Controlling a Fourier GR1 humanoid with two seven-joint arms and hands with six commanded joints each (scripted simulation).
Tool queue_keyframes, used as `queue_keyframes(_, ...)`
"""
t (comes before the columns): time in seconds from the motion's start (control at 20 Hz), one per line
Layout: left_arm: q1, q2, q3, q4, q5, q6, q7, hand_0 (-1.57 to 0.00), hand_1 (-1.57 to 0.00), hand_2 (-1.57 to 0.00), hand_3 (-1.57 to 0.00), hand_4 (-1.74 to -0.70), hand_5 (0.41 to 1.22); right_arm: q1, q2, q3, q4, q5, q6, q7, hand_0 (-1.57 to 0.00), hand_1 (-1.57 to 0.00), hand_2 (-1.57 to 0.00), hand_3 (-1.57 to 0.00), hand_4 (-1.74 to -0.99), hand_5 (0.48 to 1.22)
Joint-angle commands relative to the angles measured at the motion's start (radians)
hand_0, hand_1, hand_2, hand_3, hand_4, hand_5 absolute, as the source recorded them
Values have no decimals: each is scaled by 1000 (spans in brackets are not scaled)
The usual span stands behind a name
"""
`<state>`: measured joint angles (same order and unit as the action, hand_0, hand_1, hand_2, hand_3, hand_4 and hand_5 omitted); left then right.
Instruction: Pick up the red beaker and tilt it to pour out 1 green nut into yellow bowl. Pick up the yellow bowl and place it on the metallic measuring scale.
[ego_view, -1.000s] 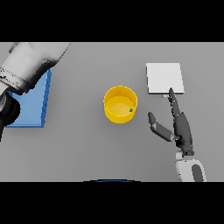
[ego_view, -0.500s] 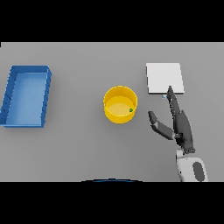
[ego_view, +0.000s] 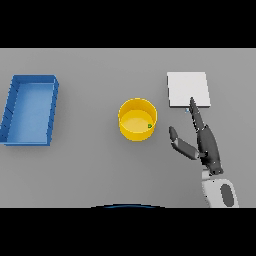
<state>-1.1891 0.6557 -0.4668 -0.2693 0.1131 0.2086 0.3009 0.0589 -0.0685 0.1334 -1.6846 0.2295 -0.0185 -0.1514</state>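
Observation:
A yellow bowl (ego_view: 137, 119) stands upright near the table's middle, with one small green nut (ego_view: 149, 126) inside at its right edge. The metallic measuring scale (ego_view: 188, 89) is a flat pale square behind and to the right of the bowl. My right hand (ego_view: 206, 145) is open to the right of the bowl, apart from it, its fingers straight and pointing away toward the scale's near edge, thumb spread toward the bowl. No red beaker shows. My left hand is out of view.
A blue tray (ego_view: 14, 110) lies at the left side of the table, well away from the bowl.
My left arm, which covered the blue tray's far end and left side one second ago, has withdrawn out of view. The right hand has shifted slightly.

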Motion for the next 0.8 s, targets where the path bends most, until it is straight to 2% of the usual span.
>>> queue_keyframes(0.0, 43, 9, 4, -51, 27, 24, 28, -1571, -1571, -1571, -1396, -1741, 1221, 4, 1, 3, 8, 6, -1, 7, 1, 1, 1, 1, -1192, 704)
queue_keyframes(0.3, 344, 83, -8, -465, 174, 189, 158, -1571, -1571, -1571, -1389, -1741, 1221, 0, -1, 1, 30, 5, 3, -18, 1, 1, 1, 1, -1202, 699)
queue_keyframes(0.4, 423, 101, -34, -576, 196, 250, 205, -1571, -1571, -1571, -1393, -1741, 1221, 0, 4, -5, 36, 0, -4, -28, 1, 1, 1, 1, -1201, 693)
queue_keyframes(0.5, 472, 111, -57, -637, 216, 289, 247, -1571, -1571, -1571, -1383, -1741, 1221, -17, -2, -14, 34, 0, -10, -7, 1, 1, 1, 1, -1186, 687)
queue_keyframes(0.6, 514, 123, -83, -703, 247, 305, 279, -1571, -1571, -1571, -1384, -1741, 1076, -8, 7, -7, 30, -6, -5, -17, 1, 1, 1, 1, -1170, 683)
queue_keyframes(0.7, 541, 150, -103, -756, 292, 283, 305, -1571, -1571, -1571, -1366, -1735, 955, -7, -4, -12, 34, -11, 4, -8, 1, 1, 1, 1, -1168, 679)
queue_keyframes(0.75, 550, 166, -125, -784, 303, 259, 308, -1571, -1571, -1571, -1407, -1661, 888, -9, -5, -11, 29, -10, 3, -7, 1, 1, 1, 1, -1165, 678)
